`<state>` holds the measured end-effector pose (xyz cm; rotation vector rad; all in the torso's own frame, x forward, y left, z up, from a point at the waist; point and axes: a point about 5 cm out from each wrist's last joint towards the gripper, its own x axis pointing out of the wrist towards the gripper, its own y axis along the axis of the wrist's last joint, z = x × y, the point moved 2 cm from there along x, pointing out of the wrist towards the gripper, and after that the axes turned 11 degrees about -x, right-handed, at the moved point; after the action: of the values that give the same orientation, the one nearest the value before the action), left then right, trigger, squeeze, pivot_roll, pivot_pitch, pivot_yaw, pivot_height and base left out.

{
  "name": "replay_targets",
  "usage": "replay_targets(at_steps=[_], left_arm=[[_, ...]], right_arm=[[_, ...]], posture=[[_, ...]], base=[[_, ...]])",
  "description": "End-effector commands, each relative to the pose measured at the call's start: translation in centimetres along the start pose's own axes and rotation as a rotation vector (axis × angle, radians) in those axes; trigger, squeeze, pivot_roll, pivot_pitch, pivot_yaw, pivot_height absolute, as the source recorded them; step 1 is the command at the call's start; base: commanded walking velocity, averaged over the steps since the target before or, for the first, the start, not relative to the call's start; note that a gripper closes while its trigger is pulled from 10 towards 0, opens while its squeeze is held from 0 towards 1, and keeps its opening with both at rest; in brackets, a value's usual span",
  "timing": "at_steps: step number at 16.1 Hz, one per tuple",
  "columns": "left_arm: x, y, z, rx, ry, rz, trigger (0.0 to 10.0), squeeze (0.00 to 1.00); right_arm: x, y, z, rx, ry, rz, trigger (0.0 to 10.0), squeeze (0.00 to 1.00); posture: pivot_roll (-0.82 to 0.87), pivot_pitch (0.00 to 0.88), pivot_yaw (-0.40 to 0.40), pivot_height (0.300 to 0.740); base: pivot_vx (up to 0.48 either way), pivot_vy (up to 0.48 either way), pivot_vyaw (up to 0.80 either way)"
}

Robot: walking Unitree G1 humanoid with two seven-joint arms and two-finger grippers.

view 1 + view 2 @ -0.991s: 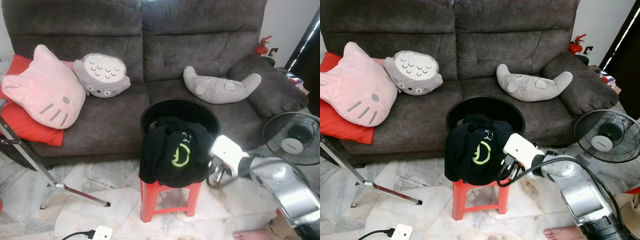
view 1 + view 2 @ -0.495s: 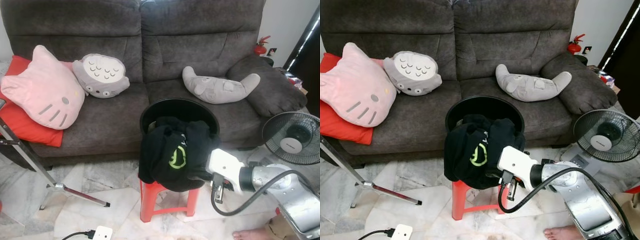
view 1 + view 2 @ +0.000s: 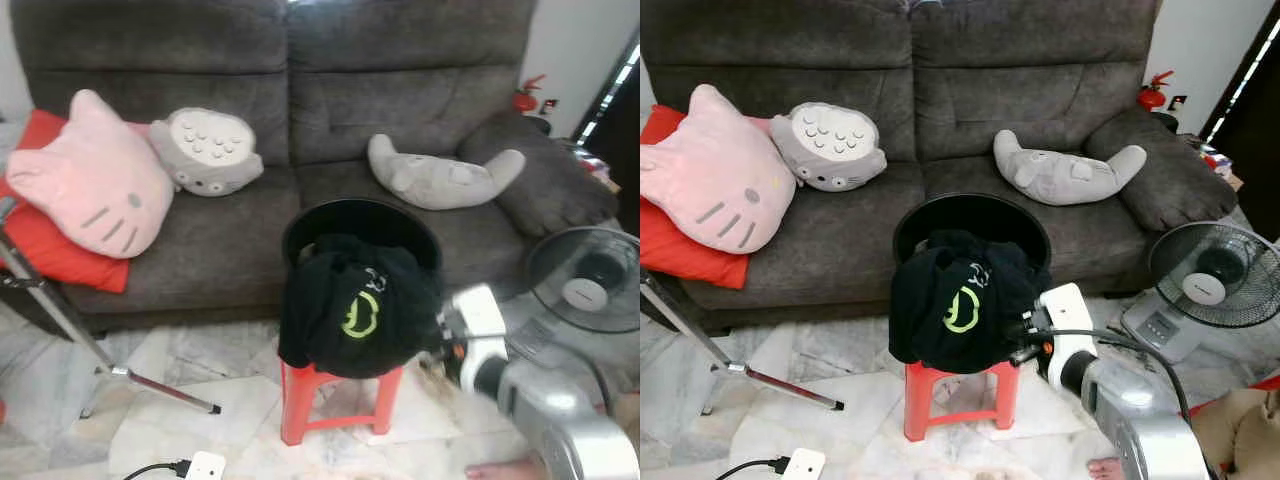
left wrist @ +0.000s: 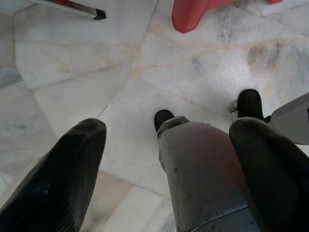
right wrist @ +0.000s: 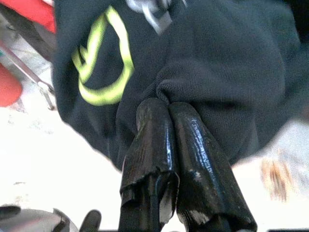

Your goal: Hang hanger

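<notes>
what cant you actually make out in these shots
- Hanger: whether one sits inside the black garment can't be told; the fabric covers it.
- Inside of the black basket: the garment hides it in the eye views.
- Right gripper: fingers pressed together at a fold, the cloth between them hidden.
- Red stool: seat covered by basket and garment.
- Left eye view: blurred.

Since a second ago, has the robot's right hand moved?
Yes. The right hand turned and shifted slightly sideways, pinching the black garment.
</notes>
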<state>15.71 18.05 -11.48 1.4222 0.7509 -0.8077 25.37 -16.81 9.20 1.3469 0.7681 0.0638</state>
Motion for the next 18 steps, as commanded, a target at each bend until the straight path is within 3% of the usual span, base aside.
replay_targets(at_steps=[1, 2, 4, 10, 12, 13, 15, 16, 17, 18], left_arm=[[-0.2, -1.4, 0.6, 0.011, -0.025, -0.052, 10.0, 0.00], [-0.2, -1.4, 0.6, 0.011, -0.025, -0.052, 10.0, 0.00], [-0.2, -1.3, 0.6, 0.010, -0.025, -0.050, 10.0, 0.00], [-0.2, -1.4, 0.5, 0.015, -0.026, -0.051, 10.0, 0.00], [-0.2, -1.3, 0.6, 0.016, -0.026, -0.048, 10.0, 0.00], [-0.2, -1.2, 0.5, 0.017, -0.025, -0.047, 10.0, 0.00], [-0.1, -1.2, 0.5, 0.018, -0.024, -0.047, 10.0, 0.00], [-0.1, -1.2, 0.5, 0.019, -0.024, -0.046, 10.0, 0.00], [-0.1, -1.2, 0.5, 0.019, -0.023, -0.046, 10.0, 0.00], [-0.1, -1.2, 0.6, 0.020, -0.023, -0.047, 10.0, 0.00]], right_arm=[[-0.2, 1.0, 0.0, 0.037, -0.043, 0.044, 10.0, 0.20], [-0.1, 1.1, 0.2, 0.070, -0.072, 0.044, 10.0, 1.00], [0.0, 1.3, 0.7, 0.088, -0.102, 0.039, 10.0, 1.00], [-1.6, 1.2, -0.2, 0.124, -0.090, 0.015, 10.0, 1.00], [-2.1, 1.3, -0.6, 0.053, -0.062, 0.024, 10.0, 1.00], [-2.4, 1.1, -0.9, -0.026, -0.035, 0.000, 10.0, 1.00], [-2.9, 0.3, -0.7, -0.174, -0.051, -0.060, 10.0, 0.01], [-3.4, -0.6, 0.2, -0.273, -0.123, -0.117, 10.0, 0.00], [-3.5, -1.0, 0.5, -0.300, -0.141, -0.131, 10.0, 0.00], [-3.5, -0.3, 0.7, -0.044, -0.208, 0.000, 10.0, 0.00]], posture=[[-0.11, 0.000, -0.039, 0.740], [-0.11, 0.000, -0.039, 0.740], [-0.11, 0.000, -0.041, 0.740], [-0.11, 0.000, -0.041, 0.740], [-0.11, 0.000, -0.041, 0.740], [-0.11, 0.000, -0.041, 0.740], [-0.11, 0.000, -0.041, 0.740], [-0.11, 0.000, -0.041, 0.740], [-0.11, 0.000, -0.041, 0.740], [-0.12, 0.000, -0.041, 0.740]], base=[[0.000, 0.000, 0.00], [0.000, 0.000, 0.00], [0.000, 0.000, 0.00], [0.000, 0.000, 0.00], [0.000, 0.000, 0.00], [0.000, 0.000, 0.00], [0.000, 0.000, 0.00], [0.000, 0.000, 0.00], [0.000, 0.000, 0.00], [0.000, 0.000, 0.00]])
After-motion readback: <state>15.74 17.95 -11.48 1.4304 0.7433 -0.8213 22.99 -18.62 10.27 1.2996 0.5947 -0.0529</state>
